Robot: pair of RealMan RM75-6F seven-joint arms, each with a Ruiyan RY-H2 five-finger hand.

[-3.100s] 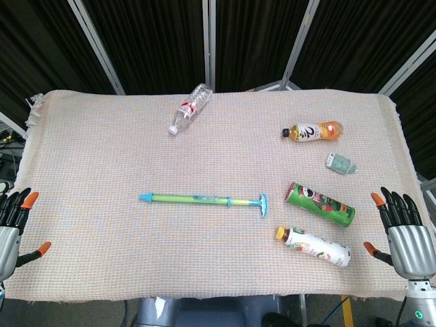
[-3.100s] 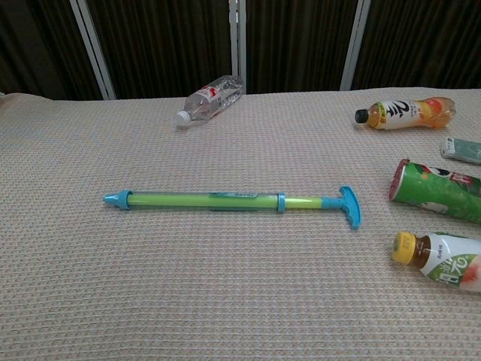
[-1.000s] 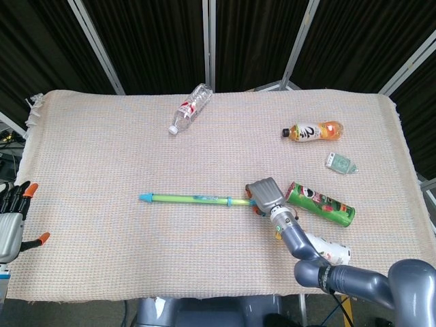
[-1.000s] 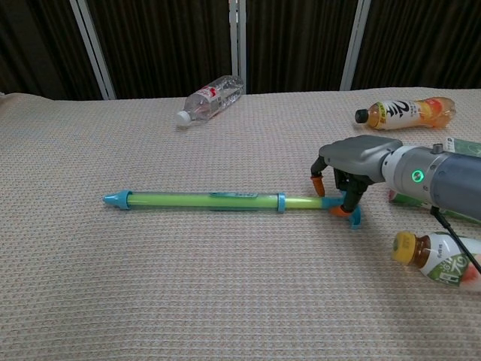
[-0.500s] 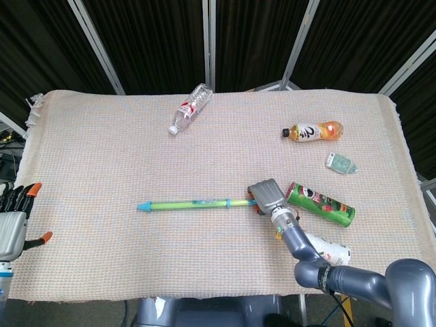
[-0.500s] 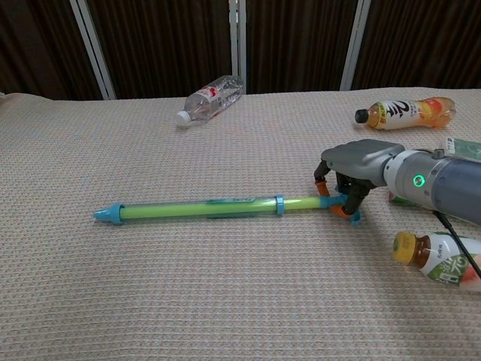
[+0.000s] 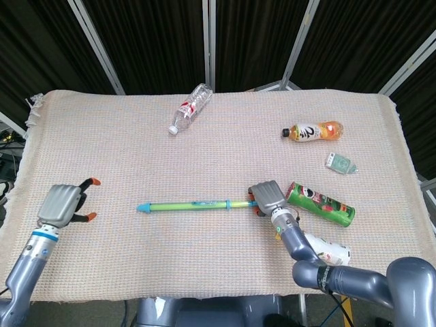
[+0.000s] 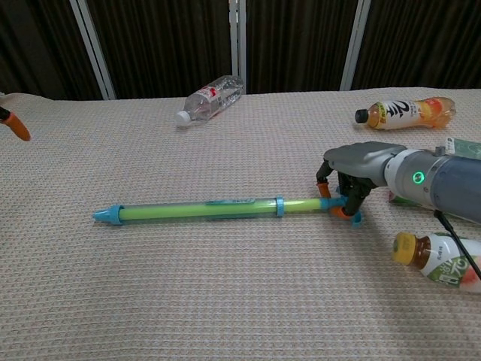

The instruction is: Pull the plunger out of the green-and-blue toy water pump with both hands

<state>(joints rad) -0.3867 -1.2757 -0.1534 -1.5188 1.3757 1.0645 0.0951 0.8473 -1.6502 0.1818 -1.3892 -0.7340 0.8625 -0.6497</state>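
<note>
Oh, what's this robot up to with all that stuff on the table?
It is setting up to pull the plunger out of a toy water pump lying on the cloth. Its right hand is closed on the T-handle at one end. Its left hand hovers open, well short of the pump's other end. Bottles and a can lie around untouched.

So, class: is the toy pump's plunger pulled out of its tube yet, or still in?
Still in. On the toy pump, only a short green rod shows between collar and T-handle, which the right hand grips.

Right hand [image 7: 267,197] curled palm-down, fingers [image 8: 336,203] closed; left hand [image 7: 63,204] low, fingers apart.
</note>
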